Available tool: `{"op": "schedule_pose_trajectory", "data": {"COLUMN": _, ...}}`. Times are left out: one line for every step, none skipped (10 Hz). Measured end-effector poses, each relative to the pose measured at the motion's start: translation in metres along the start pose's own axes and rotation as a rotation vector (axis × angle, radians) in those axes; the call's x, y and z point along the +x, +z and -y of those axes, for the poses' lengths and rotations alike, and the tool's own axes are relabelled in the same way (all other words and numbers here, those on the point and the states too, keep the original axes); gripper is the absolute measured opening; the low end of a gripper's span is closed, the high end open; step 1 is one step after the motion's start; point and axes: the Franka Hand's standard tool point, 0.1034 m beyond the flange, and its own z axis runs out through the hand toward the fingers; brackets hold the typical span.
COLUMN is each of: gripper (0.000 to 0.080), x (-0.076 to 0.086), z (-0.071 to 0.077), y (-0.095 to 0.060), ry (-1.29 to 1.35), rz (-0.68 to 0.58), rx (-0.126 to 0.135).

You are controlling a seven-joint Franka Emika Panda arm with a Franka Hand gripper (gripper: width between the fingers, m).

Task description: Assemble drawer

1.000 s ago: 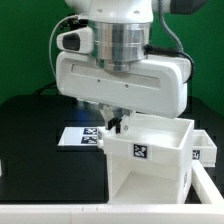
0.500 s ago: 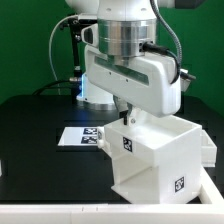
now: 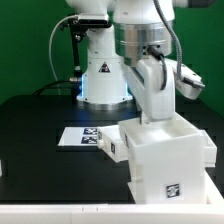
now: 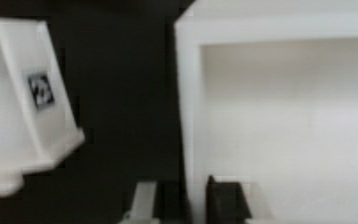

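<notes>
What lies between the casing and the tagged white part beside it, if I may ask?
In the wrist view, only bare black table and one finger gripping the casing.

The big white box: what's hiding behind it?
The tagged white part pokes out beside the casing; its other end is covered. The gripper sits behind the rim, fingertips hidden in the exterior view.

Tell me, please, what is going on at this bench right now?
The robot arm is handling the drawer's big white box. Its gripper straddles one upper wall of the box with a finger on each side, and looks clamped on it. The box is on the black table, close to the marker board.
</notes>
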Motion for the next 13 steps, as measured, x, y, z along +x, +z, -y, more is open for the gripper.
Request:
{"op": "schedule_pose_trajectory", "data": {"gripper": 0.0038, "x": -0.009, "z": -0.002, "y": 0.003, "ry": 0.084, "rz": -0.003, "rx": 0.006}}
{"op": "schedule_pose_trajectory", "data": {"gripper": 0.0038, "x": -0.019, "z": -0.006, "y": 0.005, "ry": 0.16, "rz": -0.003, "rx": -0.005}}
{"op": "schedule_pose_trajectory", "data": {"gripper": 0.0039, "x": -0.023, "z": -0.007, "y": 0.005, "ry": 0.213, "rz": -0.007, "rx": -0.013}}
{"op": "schedule_pose_trajectory", "data": {"gripper": 0.0039, "x": -0.024, "z": -0.009, "y": 0.005, "ry": 0.254, "rz": -0.007, "rx": -0.027}}
{"op": "schedule_pose_trajectory", "data": {"gripper": 0.004, "x": -0.025, "z": -0.009, "y": 0.003, "ry": 0.25, "rz": -0.01, "rx": -0.036}}
{"op": "schedule_pose_trajectory", "data": {"gripper": 0.0041, "x": -0.026, "z": -0.007, "y": 0.002, "ry": 0.173, "rz": -0.023, "rx": -0.048}}
{"op": "schedule_pose_trajectory", "data": {"gripper": 0.0041, "x": -0.025, "z": -0.005, "y": 0.002, "ry": 0.104, "rz": -0.027, "rx": -0.049}}
{"op": "schedule_pose_trajectory", "data": {"gripper": 0.0041, "x": -0.026, "z": -0.003, "y": 0.002, "ry": 0.036, "rz": -0.033, "rx": -0.048}}
{"op": "schedule_pose_trajectory", "data": {"gripper": 0.0041, "x": -0.027, "z": -0.002, "y": 0.002, "ry": -0.024, "rz": -0.037, "rx": -0.047}}
{"op": "schedule_pose_trajectory", "data": {"gripper": 0.0041, "x": -0.025, "z": 0.0, "y": 0.0, "ry": -0.059, "rz": -0.041, "rx": -0.038}}
{"op": "schedule_pose_trajectory", "data": {"gripper": 0.0041, "x": -0.021, "z": 0.002, "y": 0.0, "ry": -0.078, "rz": -0.04, "rx": -0.018}}
{"op": "schedule_pose_trajectory", "data": {"gripper": 0.0041, "x": -0.018, "z": 0.0, "y": 0.001, "ry": -0.064, "rz": -0.034, "rx": -0.007}}
{"op": "schedule_pose_trajectory", "data": {"gripper": 0.0041, "x": -0.018, "z": -0.001, "y": 0.002, "ry": -0.065, "rz": -0.035, "rx": -0.009}}
